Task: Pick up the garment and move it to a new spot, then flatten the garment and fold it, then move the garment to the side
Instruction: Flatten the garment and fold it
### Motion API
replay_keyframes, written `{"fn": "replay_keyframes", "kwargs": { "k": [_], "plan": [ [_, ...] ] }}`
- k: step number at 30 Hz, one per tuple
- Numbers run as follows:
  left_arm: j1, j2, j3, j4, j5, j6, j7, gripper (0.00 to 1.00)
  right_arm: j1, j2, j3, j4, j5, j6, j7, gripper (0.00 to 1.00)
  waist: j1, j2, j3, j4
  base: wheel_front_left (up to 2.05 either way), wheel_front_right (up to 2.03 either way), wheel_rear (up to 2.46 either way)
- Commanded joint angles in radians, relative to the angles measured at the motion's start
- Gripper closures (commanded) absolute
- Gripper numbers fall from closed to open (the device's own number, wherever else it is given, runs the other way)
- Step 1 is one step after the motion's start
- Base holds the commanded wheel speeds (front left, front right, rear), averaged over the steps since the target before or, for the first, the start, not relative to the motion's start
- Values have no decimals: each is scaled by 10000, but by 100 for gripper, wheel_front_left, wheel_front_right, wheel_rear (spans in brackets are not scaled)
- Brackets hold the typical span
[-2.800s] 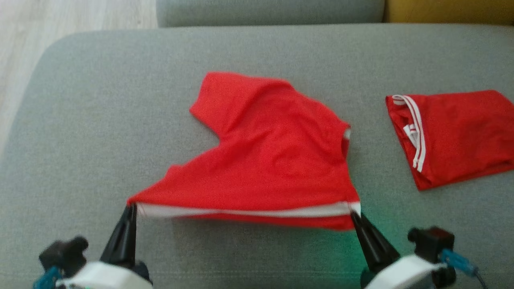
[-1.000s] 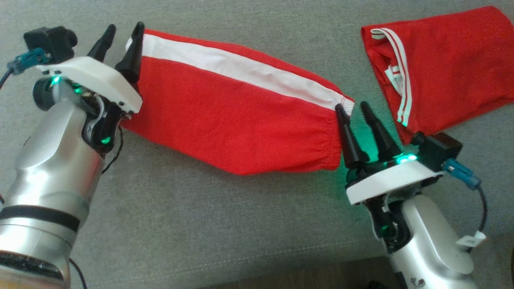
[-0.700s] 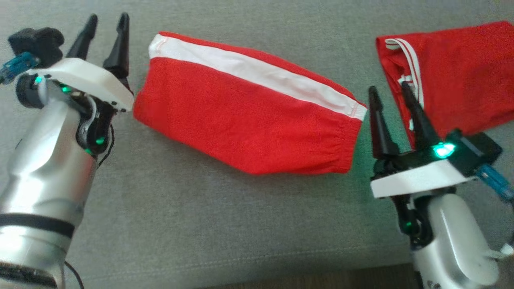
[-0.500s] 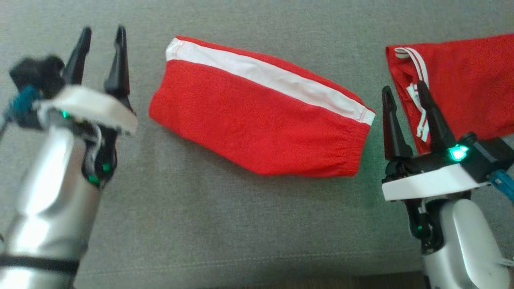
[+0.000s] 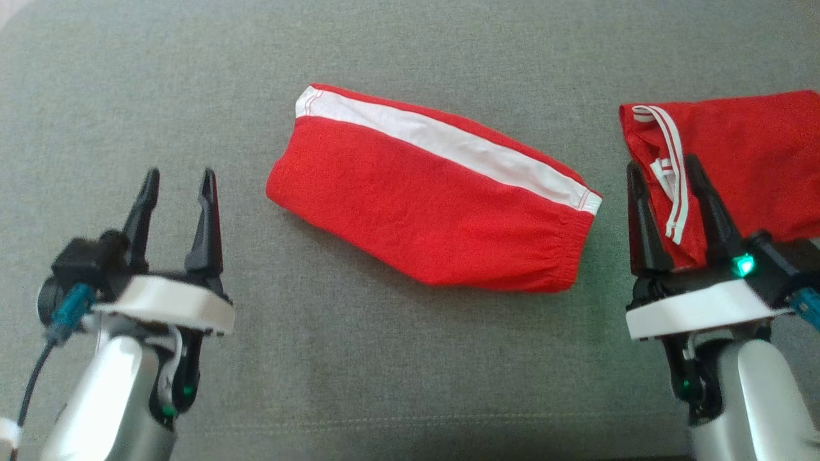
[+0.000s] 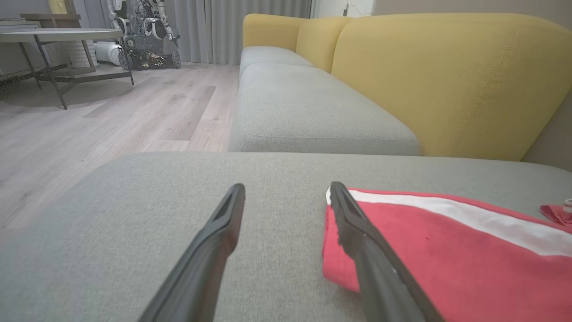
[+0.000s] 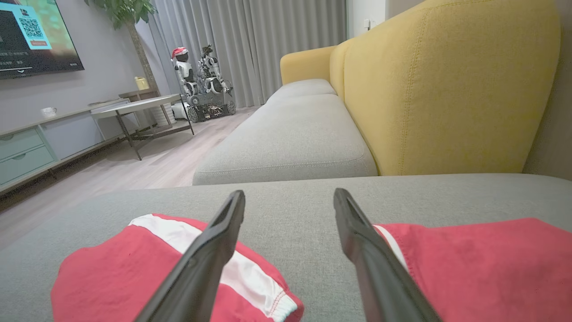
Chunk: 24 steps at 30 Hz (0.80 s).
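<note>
Folded garment [image 5: 429,218] lies centre frame, white-banded edge toward top. Left gripper [image 5: 180,173], lower left, and right gripper [image 5: 664,163], lower right: jaws apart, empty. Bare cushion [image 5: 410,371] spans lower frame.

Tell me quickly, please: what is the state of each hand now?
Left hand: open, holding nothing.
Right hand: open, holding nothing.

Folded garment [image 5: 423,211] lies mid sofa cushion [image 5: 384,384]. Second garment [image 5: 749,160] sits on the same cushion to the right, apart from it. Left gripper [image 5: 180,174] is near-left of the folded garment, not touching. Right gripper [image 5: 662,163] is near-right, between both garments, crossing the second garment's left edge in head view. Far side: another seat cushion [image 6: 308,112], backrest [image 6: 447,80] on its right, floor [image 6: 111,116] and table [image 6: 58,36] far left.
</note>
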Motion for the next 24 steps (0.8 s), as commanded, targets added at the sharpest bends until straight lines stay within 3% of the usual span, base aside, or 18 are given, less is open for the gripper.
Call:
{"fn": "replay_keyframes", "kwargs": {
  "k": [1, 24],
  "plan": [
    [-94, 392, 412, -409, 77, 92, -58, 0, 68, -22, 128, -376, -100, -7, 73, 0, 0, 0, -79, 34, 0, 0, 0],
    [-93, 539, 78, -468, 51, -17, 143, 0, 447, -22, -205, -642, -225, -7, 458, 0, 0, 0, -194, 134, 0, 0, 0]
  ]
}}
